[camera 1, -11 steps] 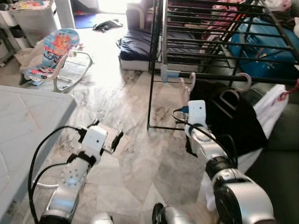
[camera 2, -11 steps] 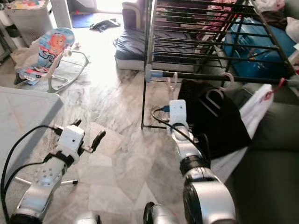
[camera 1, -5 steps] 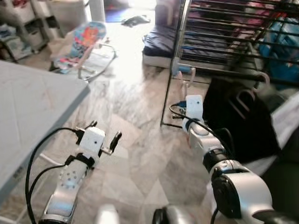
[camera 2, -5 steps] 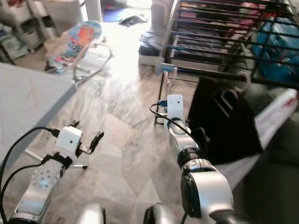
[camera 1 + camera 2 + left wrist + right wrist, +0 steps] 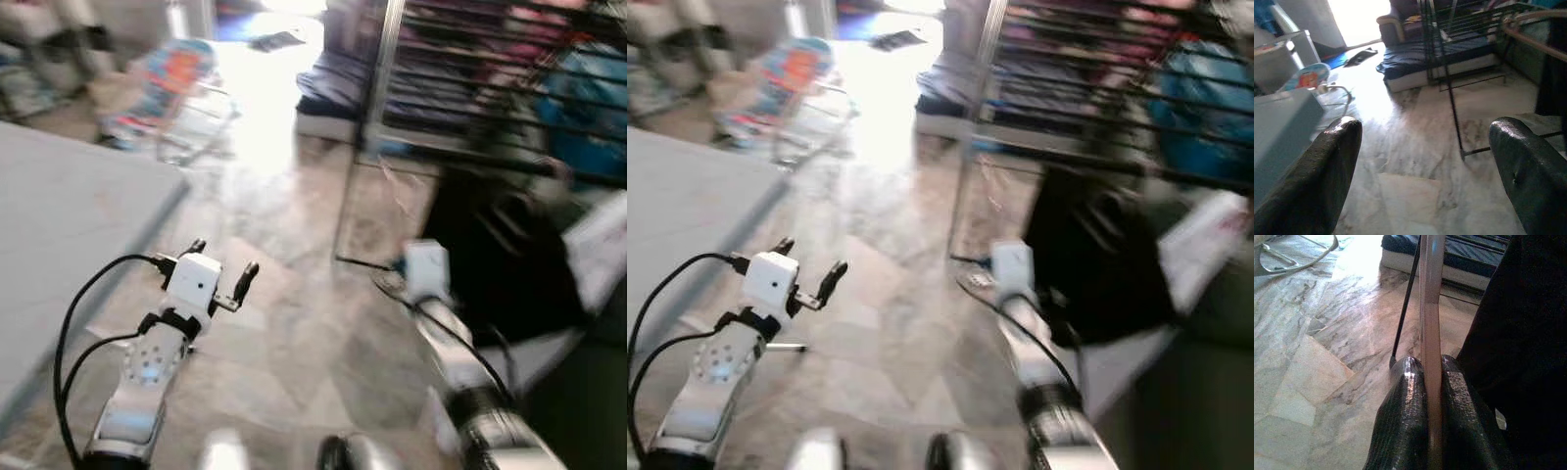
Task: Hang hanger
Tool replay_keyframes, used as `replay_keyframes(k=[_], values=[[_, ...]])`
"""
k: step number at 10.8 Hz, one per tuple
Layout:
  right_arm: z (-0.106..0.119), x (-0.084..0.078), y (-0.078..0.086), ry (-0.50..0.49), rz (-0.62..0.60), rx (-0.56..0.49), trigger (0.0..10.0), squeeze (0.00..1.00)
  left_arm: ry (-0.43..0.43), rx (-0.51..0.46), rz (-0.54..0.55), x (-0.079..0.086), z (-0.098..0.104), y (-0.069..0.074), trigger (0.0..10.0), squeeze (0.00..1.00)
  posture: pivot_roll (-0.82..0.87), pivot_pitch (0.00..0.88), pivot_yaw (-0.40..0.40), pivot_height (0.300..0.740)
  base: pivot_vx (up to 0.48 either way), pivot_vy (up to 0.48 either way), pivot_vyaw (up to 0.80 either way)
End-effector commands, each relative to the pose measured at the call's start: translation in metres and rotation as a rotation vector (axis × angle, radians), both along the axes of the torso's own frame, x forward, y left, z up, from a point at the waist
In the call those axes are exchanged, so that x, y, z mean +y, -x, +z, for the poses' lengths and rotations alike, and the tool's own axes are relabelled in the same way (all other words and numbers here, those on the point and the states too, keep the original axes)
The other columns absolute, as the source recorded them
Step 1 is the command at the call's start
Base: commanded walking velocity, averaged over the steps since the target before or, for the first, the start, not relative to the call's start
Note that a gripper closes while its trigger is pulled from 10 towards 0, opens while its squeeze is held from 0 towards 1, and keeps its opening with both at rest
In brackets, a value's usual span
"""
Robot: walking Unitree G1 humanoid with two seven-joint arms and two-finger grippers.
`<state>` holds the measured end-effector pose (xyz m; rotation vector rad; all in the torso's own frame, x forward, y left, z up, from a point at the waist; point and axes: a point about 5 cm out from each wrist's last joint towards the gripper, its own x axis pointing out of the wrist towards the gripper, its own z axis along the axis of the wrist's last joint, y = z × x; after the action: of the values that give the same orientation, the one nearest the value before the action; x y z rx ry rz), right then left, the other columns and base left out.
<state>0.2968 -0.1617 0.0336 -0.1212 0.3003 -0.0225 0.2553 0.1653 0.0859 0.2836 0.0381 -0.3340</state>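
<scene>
Right gripper (image 5: 1431,377): both black fingers (image 5: 1405,401) pressed flat against a thin pale pink hanger (image 5: 1431,308), which runs straight up out from between them; nothing else is in the grip.
Hanger: held above the marble floor (image 5: 1327,333), just beside a black garment (image 5: 1528,333) that hangs on the gripper's right. In the head views a faint pale streak ahead of the right wrist is probably this hanger, but the blur is too heavy to be sure.
Right arm (image 5: 441,323): stretched forward toward the near corner of the black drying rack (image 5: 470,88), its white wrist block low in front of the rack's upright post.
Drying rack: black metal bars, with a thin leg coming down to the floor just past the hanger; clothes show behind its rails, smeared by motion.
Left gripper (image 5: 1425,161): fingers spread wide with nothing between them, hovering over bare floor well apart from the rack.
Left arm (image 5: 157,352): bent forward on the robot's left, a black cable looping off its wrist, next to the edge of a grey table (image 5: 69,225).
Further off: a colourful baby bouncer (image 5: 167,88) on the floor beyond the table's far corner, and a dark blue mattress (image 5: 1440,56) lying beside the rack's base.
</scene>
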Motion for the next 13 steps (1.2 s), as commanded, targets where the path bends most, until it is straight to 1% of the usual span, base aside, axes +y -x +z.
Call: replay_keyframes(k=[1,2,3,4,6,8,9,10,11,13], values=[[0.013,-0.001,-0.002,-0.004,-0.001,-0.062,10.0,0.00,-0.005,0.004,-0.007,0.001,0.002,-0.002,10.0,0.00,0.02,0.063,-0.064,0.740,0.000,0.480,0.00],[0.013,-0.008,0.009,0.022,-0.012,-0.062,10.0,0.00,-0.015,0.004,-0.021,-0.002,0.003,-0.003,10.0,0.00,0.01,0.055,-0.060,0.740,0.000,0.472,-0.80],[0.015,-0.010,0.013,0.025,-0.021,-0.067,10.0,0.00,-0.019,0.001,-0.030,-0.004,0.003,-0.004,10.0,0.00,0.01,0.052,-0.059,0.740,0.000,0.450,-0.80],[0.021,-0.011,0.016,0.029,-0.034,-0.086,10.0,0.00,-0.032,-0.017,-0.064,-0.009,0.005,-0.006,10.0,0.00,0.00,0.045,-0.055,0.740,0.480,0.000,-0.61],[0.031,-0.012,0.014,0.046,-0.052,-0.129,10.0,0.00,-0.038,-0.024,-0.094,-0.014,0.007,-0.007,10.0,0.00,0.00,0.043,-0.054,0.740,0.480,0.000,0.00],[0.034,-0.010,0.014,0.048,-0.050,-0.136,10.0,0.00,-0.028,-0.021,-0.089,-0.015,0.008,-0.009,10.0,0.00,0.00,0.042,-0.051,0.740,0.480,0.000,0.00],[0.035,-0.009,0.012,0.051,-0.044,-0.141,10.0,0.00,-0.025,-0.022,-0.095,-0.017,0.007,-0.009,10.0,0.00,0.00,0.041,-0.049,0.740,0.472,0.000,0.00],[0.037,-0.007,0.009,0.043,-0.029,-0.149,10.0,0.00,-0.021,-0.025,-0.078,-0.017,0.007,-0.009,10.0,0.00,0.00,0.040,-0.047,0.740,0.315,0.000,0.00],[0.041,-0.003,0.006,0.029,-0.006,-0.167,10.0,0.00,-0.036,-0.037,-0.058,-0.017,0.007,-0.009,10.0,0.00,0.00,0.041,-0.048,0.740,0.000,0.000,0.00],[0.047,0.001,-0.003,0.034,0.000,-0.193,10.0,0.00,-0.036,-0.048,-0.020,-0.017,0.005,-0.010,10.0,0.00,0.01,0.029,-0.051,0.740,0.000,0.000,0.00]])
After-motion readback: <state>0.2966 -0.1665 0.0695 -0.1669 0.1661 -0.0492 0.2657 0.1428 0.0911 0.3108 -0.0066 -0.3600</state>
